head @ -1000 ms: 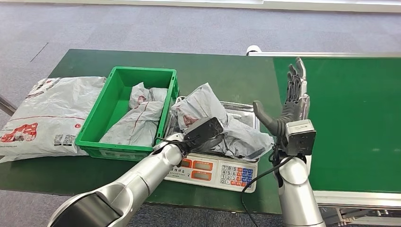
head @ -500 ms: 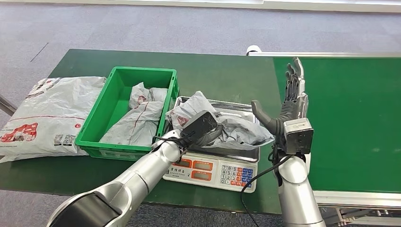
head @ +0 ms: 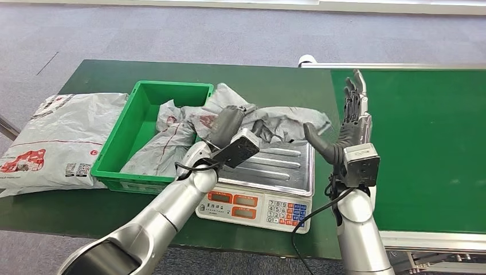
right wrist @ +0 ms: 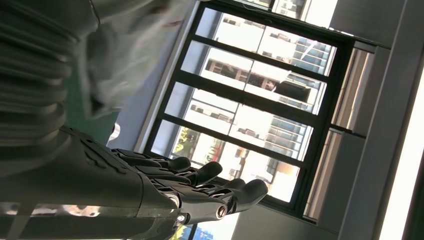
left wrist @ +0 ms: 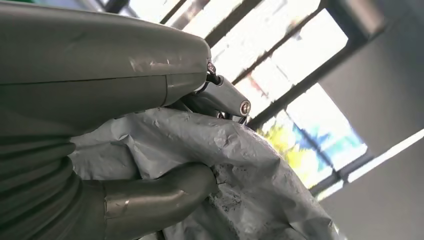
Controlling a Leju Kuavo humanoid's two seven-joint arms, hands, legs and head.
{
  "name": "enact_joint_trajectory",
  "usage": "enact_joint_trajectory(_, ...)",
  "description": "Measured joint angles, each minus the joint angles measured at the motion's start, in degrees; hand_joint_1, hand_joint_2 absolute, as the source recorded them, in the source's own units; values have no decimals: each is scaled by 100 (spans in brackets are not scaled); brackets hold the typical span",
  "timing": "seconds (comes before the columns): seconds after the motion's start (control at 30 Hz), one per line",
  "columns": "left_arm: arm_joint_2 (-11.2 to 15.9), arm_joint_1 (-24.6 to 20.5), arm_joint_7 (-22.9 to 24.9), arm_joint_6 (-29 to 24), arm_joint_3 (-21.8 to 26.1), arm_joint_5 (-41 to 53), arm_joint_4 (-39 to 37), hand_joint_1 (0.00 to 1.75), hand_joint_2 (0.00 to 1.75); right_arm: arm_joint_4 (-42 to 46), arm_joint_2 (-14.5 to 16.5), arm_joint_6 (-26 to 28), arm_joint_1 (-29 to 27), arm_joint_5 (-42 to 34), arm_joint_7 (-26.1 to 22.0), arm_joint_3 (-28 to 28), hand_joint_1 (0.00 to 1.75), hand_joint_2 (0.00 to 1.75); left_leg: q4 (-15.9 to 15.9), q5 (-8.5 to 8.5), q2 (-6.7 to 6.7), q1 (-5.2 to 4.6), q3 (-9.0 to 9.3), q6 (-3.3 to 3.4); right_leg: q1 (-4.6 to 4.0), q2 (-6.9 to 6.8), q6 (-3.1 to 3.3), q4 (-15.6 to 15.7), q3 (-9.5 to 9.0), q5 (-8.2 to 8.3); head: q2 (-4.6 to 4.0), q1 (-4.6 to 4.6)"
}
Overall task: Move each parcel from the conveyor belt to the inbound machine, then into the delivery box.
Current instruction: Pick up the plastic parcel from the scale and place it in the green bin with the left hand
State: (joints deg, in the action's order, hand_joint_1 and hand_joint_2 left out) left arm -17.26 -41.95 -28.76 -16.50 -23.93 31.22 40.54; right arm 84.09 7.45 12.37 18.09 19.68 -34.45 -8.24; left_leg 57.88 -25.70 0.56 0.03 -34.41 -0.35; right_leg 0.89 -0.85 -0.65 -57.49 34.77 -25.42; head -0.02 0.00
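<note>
Green table (head: pixel 269 77): green crate (head: pixel 123 143), scale (head: pixel 269 189), large white parcel (head: pixel 54 140).

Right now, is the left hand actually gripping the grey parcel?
Touching. The left wrist view shows the left hand closed on the grey parcel, thumb pressed into the crumpled plastic. The head view shows it lifted above the scale.

Silver arms (head: pixel 172 209) — dark grey fingers (head: pixel 351 106)

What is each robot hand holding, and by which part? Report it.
Left robot hand grips the grey parcel by its crumpled middle. Right robot hand holds nothing.
</note>
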Motion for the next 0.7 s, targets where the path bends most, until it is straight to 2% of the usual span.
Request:
enact_joint_trajectory(0.17, 203, 283, -208, -550, 234, 130, 1031, 175, 175, -4, 0, 108, -11, 53, -22, 0, 0, 175, 0, 0, 1, 2, 0, 0, -1, 1, 0, 0, 1, 0, 0, 0)
enact_joint_trajectory(0.3, 346, 316, -79, -927, 446, 650, 1488, 175, 175, -21, 0, 156, -10, 91, -41, 0, 0, 175, 0, 1, 0, 2, 0, 0, -1, 0, 0, 0, 1, 0, 0, 0)
enact_joint_trajectory(0.5, 466, 252, 206, -1433, 706, 1420, 1475, 175, 175, -30, 0, 166, -3, 103, -42, 0, 0, 175, 0, 1, 0, 1, 0, 0, 0, 0, 0, 0, 1, 0, 0, 0)
enact_joint_trajectory(0.7, 526, 126, 374, -1512, 797, 1576, 1253, 175, 175, -68, 0, 170, 22, 108, -36, 0, 0, 175, 0, 1, -1, 1, 0, -1, -1, 0, 0, 0, 1, 0, 0, 0)
